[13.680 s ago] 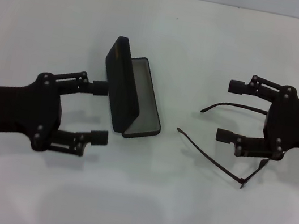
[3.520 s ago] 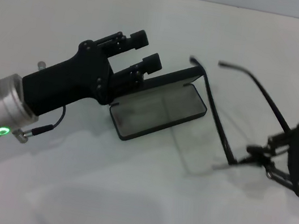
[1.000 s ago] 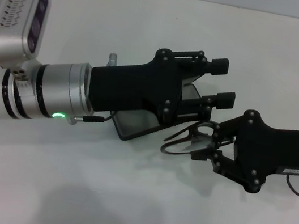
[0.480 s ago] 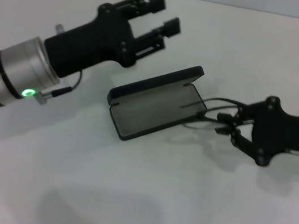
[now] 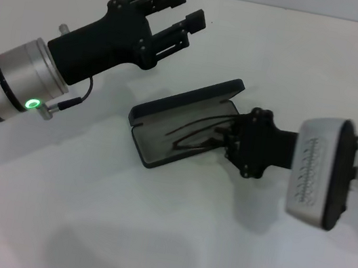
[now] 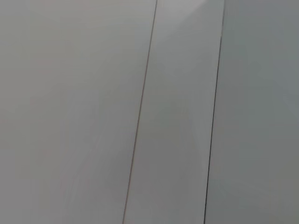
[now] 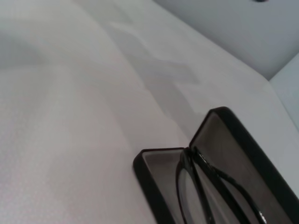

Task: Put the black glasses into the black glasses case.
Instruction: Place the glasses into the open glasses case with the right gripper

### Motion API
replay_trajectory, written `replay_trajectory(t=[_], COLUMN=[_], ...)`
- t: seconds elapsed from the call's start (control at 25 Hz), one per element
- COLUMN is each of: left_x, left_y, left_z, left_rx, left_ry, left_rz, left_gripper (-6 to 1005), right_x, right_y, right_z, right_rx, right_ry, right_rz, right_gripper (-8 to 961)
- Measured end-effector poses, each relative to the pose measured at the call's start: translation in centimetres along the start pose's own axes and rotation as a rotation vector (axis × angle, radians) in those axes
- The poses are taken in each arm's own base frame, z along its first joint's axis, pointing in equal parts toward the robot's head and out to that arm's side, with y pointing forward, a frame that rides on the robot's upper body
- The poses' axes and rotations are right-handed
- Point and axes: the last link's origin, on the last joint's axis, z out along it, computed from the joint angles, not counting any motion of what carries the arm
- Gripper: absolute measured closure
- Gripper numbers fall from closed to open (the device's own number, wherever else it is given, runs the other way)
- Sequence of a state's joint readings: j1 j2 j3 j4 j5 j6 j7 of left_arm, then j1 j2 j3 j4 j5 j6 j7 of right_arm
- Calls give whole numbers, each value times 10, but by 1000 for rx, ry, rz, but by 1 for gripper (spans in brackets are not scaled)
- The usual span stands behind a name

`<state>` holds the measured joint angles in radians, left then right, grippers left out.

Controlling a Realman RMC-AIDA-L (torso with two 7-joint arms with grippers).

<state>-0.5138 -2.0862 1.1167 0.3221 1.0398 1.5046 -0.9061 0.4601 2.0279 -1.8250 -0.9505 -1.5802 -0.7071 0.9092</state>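
Because the right gripper is now moving the black glasses point(image 5: 196, 135) into the open black glasses case point(image 5: 161, 155), the next thing that matters is how they sit in it. In the head view the thin frame runs the long way along the grey bottom half, the same way the case runs. The right wrist view shows the folded frame point(image 7: 205, 182) low between the case walls, with the lid standing up beside it.

The right gripper point(image 5: 229, 142) is the near one — it is right at the end of the case, touching or almost touching the glasses. Its fingertips are hidden, so I cannot tell if they are pinching the frame or have let go.

The left gripper point(image 5: 184, 8) hangs well apart, up behind the case — its fingers are spread and hold nothing.
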Motion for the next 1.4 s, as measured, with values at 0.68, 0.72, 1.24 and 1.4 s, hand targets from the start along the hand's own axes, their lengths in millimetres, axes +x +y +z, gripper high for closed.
replay_trajectory(t=[0.68, 0.72, 1.24, 1.4], left_x=[0, 0, -2, -2], left_y=[-1, -1, 1, 2], left_z=[0, 0, 0, 0], left_rx=[7, 7, 4, -1], left_ry=[0, 1, -4, -7], left_rz=[-1, -1, -5, -5], left_gripper=[420, 420, 419, 419], right_x=[-17, -17, -21, -23], right_y=[-3, -3, -4, -5], right_z=[19, 20, 25, 25], right_rx=[30, 30, 16, 23], right_ry=[34, 38, 17, 6], right_rz=[-105, -106, -88, -63], right_gripper=[814, 814, 810, 803])
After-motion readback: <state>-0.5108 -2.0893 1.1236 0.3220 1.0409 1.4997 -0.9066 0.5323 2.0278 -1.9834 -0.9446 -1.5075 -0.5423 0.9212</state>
